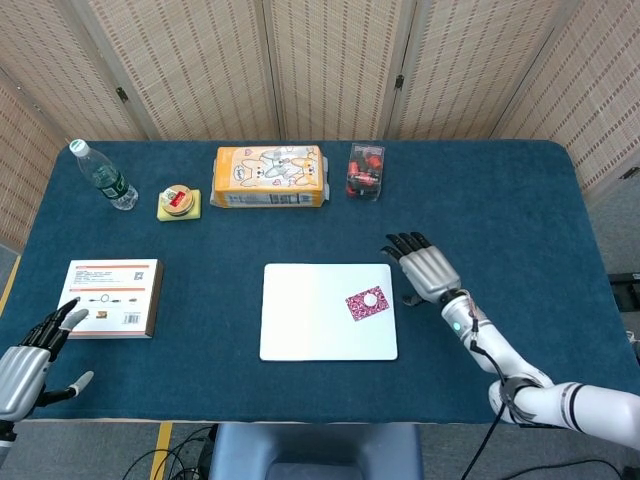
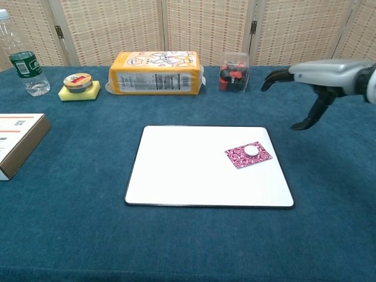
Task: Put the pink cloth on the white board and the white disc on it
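Head view: the right hand (image 1: 428,270) is hovering over the blue table (image 1: 500,220) just off the right edge of the white board (image 1: 310,320), fingers spread wide and holding nothing, touching neither board nor cloth; in the chest view the same hand (image 2: 314,88) is showing raised above the tabletop, fingers extended and the thumb hanging down, well apart from the cloth; the left hand (image 1: 25,365) is hovering above the near left corner of the table, fingers apart and likewise empty, near the flat box (image 1: 112,297) without visibly touching it. Working outward from the right hand, the pink cloth (image 1: 366,303) is lying flat on the right part of the board, inside its edge, and the white disc (image 1: 370,298) is sitting on the cloth, towards its far corner; the chest view is confirming the stacking, disc (image 2: 251,150) on cloth (image 2: 248,155) on board (image 2: 194,170). As a judgement from this arrangement, both parts of the task are appearing complete: cloth on board, disc on cloth; nothing is appearing left but to keep the hand clear of the stack. Along the far side of the table are standing a water bottle (image 1: 102,175), a small tin on a yellow sponge (image 1: 178,202), an orange packet (image 1: 268,176) and a clear box of red items (image 1: 365,171), all well apart from the board.
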Controlling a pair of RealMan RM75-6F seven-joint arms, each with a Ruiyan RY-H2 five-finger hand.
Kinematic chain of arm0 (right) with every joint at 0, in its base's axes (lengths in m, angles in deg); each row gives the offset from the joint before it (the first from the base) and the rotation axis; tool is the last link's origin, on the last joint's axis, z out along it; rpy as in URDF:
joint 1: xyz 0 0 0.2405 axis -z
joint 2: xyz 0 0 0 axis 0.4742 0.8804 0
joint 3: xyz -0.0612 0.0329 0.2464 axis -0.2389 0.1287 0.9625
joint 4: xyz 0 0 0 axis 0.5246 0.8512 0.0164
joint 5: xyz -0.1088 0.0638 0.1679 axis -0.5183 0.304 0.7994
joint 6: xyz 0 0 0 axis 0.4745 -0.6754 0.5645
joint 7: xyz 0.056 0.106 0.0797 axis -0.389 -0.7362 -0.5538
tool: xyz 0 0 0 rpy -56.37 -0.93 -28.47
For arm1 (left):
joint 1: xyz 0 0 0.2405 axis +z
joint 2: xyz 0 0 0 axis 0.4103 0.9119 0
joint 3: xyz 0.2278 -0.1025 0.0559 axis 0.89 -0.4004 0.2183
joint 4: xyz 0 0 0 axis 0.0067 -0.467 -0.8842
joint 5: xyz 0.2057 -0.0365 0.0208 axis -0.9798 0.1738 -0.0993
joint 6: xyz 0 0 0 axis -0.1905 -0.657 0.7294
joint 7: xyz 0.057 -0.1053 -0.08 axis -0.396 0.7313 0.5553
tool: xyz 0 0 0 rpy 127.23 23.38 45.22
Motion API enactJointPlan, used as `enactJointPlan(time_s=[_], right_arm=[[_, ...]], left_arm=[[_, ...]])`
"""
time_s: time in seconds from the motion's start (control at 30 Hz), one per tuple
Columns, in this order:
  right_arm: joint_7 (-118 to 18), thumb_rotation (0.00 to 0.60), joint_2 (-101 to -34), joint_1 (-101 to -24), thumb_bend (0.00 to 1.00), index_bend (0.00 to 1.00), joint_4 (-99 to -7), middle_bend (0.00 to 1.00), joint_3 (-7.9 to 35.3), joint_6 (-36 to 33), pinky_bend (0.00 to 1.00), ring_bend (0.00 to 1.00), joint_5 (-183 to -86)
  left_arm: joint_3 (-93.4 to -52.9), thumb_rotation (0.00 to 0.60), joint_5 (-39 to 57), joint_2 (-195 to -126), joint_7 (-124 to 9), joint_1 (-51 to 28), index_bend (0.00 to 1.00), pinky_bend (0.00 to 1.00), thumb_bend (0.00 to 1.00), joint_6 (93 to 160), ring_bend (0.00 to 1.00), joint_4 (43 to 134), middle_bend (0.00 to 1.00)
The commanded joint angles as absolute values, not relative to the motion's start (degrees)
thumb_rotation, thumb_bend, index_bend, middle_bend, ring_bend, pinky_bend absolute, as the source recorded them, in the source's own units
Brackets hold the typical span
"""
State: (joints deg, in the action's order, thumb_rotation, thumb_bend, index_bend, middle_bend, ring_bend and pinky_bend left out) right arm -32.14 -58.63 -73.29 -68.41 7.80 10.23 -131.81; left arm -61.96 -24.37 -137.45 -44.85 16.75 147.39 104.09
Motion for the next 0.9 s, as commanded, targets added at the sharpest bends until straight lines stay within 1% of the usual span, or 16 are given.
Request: enactJointPlan(time_s=[0.03,0.17,0.27,0.37,0.5,0.63,0.8,0.9], right_arm=[[-39.98,0.6,-55.11,-64.23,0.12,0.15,-69.71,0.03,5.04,-0.88,0.0,0.0,-140.55],[-45.74,0.6,-55.14,-55.92,0.11,0.15,-66.43,0.03,2.34,-12.05,0.0,0.0,-146.57],[-49.36,0.6,-55.6,-50.9,0.11,0.14,-62.69,0.03,0.42,-18.35,0.0,0.0,-150.45],[-51.61,0.6,-56.83,-46.29,0.11,0.14,-59.16,0.03,-0.37,-23.85,0.0,0.0,-152.15],[-58.49,0.6,-56.7,-42.52,0.11,0.14,-57.11,0.03,-0.88,-27.07,0.0,0.0,-154.03],[-57.28,0.6,-55.3,-40.62,0.11,0.14,-57.48,0.03,-0.63,-29.11,0.0,0.0,-155.43],[-57.18,0.6,-53.52,-39.15,0.11,0.14,-59.18,0.03,-0.28,-27.91,0.0,0.0,-155.15],[-57.21,0.6,-53.04,-39.18,0.11,0.13,-59.47,0.03,0.31,-25.74,0.0,0.0,-154.4]], left_arm=[[-62.04,0.6,-24.04,-137.79,-46.46,16.86,0.0,0.22,0.29,147.19,0.1,104.6,0.04],[-62.16,0.6,-23.46,-138.17,-48.77,16.92,0.0,0.22,0.29,146.72,0.1,105.27,0.04],[-62.18,0.6,-23.28,-138.47,-50.58,17.01,0.0,0.22,0.29,146.56,0.1,105.8,0.04],[-62.26,0.6,-23.37,-138.99,-52.45,17.2,0.0,0.22,0.29,146.86,0.1,106.34,0.04],[-61.94,0.6,-23.01,-139.33,-54.78,17.56,0.0,0.22,0.29,146.48,0.1,107.65,0.04],[-61.94,0.6,-23.49,-139.82,-55.78,17.74,0.0,0.22,0.29,146.95,0.1,108.25,0.04],[-61.82,0.6,-25.36,-140.86,-58.03,17.61,0.0,0.22,0.29,147.65,0.1,107.87,0.04],[-62.22,0.6,-25.01,-141.25,-58.45,17.81,0.0,0.22,0.29,148.2,0.1,107.27,0.04]])
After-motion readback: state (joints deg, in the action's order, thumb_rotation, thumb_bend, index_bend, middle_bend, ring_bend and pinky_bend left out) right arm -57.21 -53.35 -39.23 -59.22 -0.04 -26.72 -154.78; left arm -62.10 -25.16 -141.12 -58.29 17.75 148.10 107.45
